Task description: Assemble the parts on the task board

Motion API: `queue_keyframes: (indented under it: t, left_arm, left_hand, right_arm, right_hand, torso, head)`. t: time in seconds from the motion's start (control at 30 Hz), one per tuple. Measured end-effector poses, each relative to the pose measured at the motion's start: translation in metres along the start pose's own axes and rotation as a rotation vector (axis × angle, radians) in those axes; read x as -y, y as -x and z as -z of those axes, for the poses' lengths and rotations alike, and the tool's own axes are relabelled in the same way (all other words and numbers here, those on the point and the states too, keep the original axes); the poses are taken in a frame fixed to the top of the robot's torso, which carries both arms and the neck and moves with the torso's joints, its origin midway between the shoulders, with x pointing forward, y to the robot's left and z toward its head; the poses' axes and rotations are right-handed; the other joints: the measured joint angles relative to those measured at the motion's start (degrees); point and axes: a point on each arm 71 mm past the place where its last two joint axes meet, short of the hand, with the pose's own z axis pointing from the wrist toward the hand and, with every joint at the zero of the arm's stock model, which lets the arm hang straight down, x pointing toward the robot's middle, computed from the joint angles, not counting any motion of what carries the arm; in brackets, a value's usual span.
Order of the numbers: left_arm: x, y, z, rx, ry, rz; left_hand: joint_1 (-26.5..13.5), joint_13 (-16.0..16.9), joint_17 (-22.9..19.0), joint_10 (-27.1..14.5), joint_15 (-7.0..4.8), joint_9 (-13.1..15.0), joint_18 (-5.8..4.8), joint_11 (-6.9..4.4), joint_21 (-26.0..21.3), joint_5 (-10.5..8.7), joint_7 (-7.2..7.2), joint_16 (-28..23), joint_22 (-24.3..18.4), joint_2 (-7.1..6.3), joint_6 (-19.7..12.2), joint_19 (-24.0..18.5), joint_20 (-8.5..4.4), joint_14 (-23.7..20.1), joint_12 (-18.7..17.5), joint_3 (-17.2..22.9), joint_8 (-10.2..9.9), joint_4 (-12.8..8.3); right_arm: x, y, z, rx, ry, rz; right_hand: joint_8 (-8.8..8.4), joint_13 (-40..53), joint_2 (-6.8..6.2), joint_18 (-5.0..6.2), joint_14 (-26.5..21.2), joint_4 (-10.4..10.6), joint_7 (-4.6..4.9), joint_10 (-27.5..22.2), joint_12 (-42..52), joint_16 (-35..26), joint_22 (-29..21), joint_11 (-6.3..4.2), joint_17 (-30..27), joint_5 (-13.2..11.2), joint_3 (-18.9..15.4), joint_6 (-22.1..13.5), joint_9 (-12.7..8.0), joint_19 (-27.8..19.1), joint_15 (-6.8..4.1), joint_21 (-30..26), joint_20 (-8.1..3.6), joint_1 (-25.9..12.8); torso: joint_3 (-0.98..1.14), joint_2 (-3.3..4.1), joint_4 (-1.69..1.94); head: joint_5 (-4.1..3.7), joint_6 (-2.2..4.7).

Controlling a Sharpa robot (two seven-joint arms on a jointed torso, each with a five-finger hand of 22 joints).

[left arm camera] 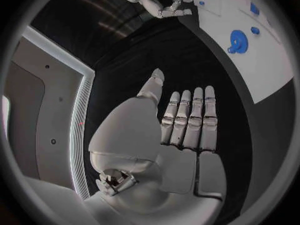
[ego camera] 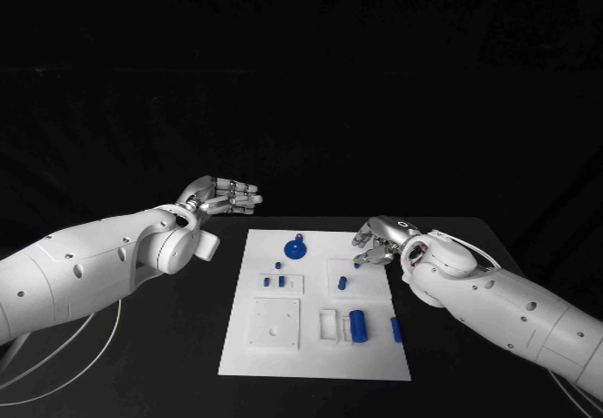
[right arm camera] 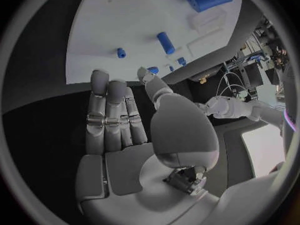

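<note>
Blue parts are seen lying on the white board: a round disc near the far edge, small pegs mid-board, and a cylinder lying with its long axis along the board's length, nearer the robot. The right hand is held just beside the board's far right corner, fingers straight and apart, nothing held. The disc is judged to lie a short reach inward from it. The left hand is held beyond the far left corner, well apart from the parts, flat and holding nothing. The right hand is judged nearer.
</note>
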Motion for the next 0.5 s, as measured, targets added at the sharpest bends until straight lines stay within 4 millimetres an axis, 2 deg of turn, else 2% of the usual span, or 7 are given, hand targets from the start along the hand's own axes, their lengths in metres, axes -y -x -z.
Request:
queue_keyframes:
  t: [0.03, 0.2, 0.3, 0.43, 0.5]
  left_arm:
    - [0.000, -0.001, 0.000, -0.002, -0.001, 0.008]
    - [0.002, -0.006, 0.000, -0.011, -0.008, 0.035]
    - [0.003, -0.009, 0.000, -0.016, -0.013, 0.046]
    - [0.004, -0.011, 0.000, -0.019, -0.019, 0.060]
    - [0.005, -0.011, 0.000, -0.020, -0.021, 0.065]
  left_hand:
    - [0.00, 0.00, 0.00, 0.00, 0.00, 0.00, 0.00, 0.00, 0.00, 0.00, 0.00, 0.00, -0.84, 0.00, 0.00, 0.00, 0.00, 0.00, 0.00, 0.00, 0.00, 0.00]
    - [0.00, 0.00, 0.00, -0.20, 0.19, 0.00, -0.01, 0.21, 0.00, -0.38, 0.26, 0.00, -4.97, 0.00, 0.15, 1.44, -0.22, -0.19, 0.00, -0.20, 0.00, 0.20]
    - [-0.99, 0.00, 0.00, -0.21, 0.31, 0.00, -0.01, 0.21, 0.00, -1.33, 0.42, 0.00, -5.13, -0.97, 0.01, 1.45, -0.22, -0.31, 0.00, -1.51, 0.00, 1.03]
    - [-1.30, 0.01, 0.01, -0.41, 0.32, 0.00, 0.00, 0.41, 0.00, -1.44, 0.41, 0.00, -5.13, -1.29, 0.01, 1.65, -0.43, -0.72, 0.00, -3.05, 0.00, 2.58]
    - [-1.30, 0.01, 0.01, -0.41, 0.32, 0.00, 0.00, 0.41, 0.00, -1.44, 0.61, 0.00, -5.13, -1.28, -0.19, 1.65, -0.43, -0.72, 0.00, -3.16, 0.00, 2.69]
  right_arm:
    - [-0.001, -0.002, 0.000, -0.003, 0.000, 0.007]
    - [-0.003, -0.011, 0.000, -0.016, -0.008, 0.040]
    - [-0.002, -0.015, 0.001, -0.022, -0.019, 0.057]
    - [0.000, -0.020, 0.000, -0.030, -0.034, 0.082]
    - [0.000, -0.023, 0.000, -0.033, -0.039, 0.090]
  right_hand:
    - [0.00, 0.00, 0.00, 0.00, 0.00, 0.15, -0.26, 0.00, 0.00, 0.00, -0.13, 0.00, -0.10, 0.00, -0.61, -0.31, 0.00, 0.00, 0.00, 0.00, 0.00, 0.00]
    - [0.00, 0.00, 0.07, 0.01, 0.01, 0.93, -0.25, 0.00, 0.00, 0.00, -0.92, 0.00, -0.54, -0.49, -2.14, -0.30, 0.00, 0.00, 0.00, 0.66, 0.00, 0.53]
    - [0.00, 0.00, 0.07, 0.00, 0.01, 0.98, -0.20, 0.00, 0.00, 0.04, -1.25, 0.00, -0.65, -0.90, -2.09, -0.25, 0.00, 0.00, 0.00, 0.90, 0.00, 0.53]
    - [0.00, 0.01, -0.23, 0.00, 0.01, 1.32, -0.23, 0.00, 0.00, 0.26, -1.77, 0.00, -0.81, -1.57, -0.54, 0.13, 0.00, 0.00, 0.00, 1.32, 0.00, 0.82]
    - [0.00, 0.01, -0.23, -0.01, 0.01, 1.02, -0.24, 0.02, 0.00, 0.26, -1.86, -0.02, -0.85, -2.70, 1.04, 0.13, 0.00, 0.00, 0.00, 1.57, 0.00, 0.82]
  torso:
    - [-0.04, -0.02, 0.01]
    - [-0.15, -0.07, 0.01]
    - [-0.24, -0.09, 0.03]
    - [-0.29, -0.10, 0.07]
    - [-0.29, -0.10, 0.05]
  head:
    - [0.08, -0.22]
    - [0.35, -1.24]
    - [0.27, -1.67]
    - [0.07, -2.14]
    - [0.22, -2.20]
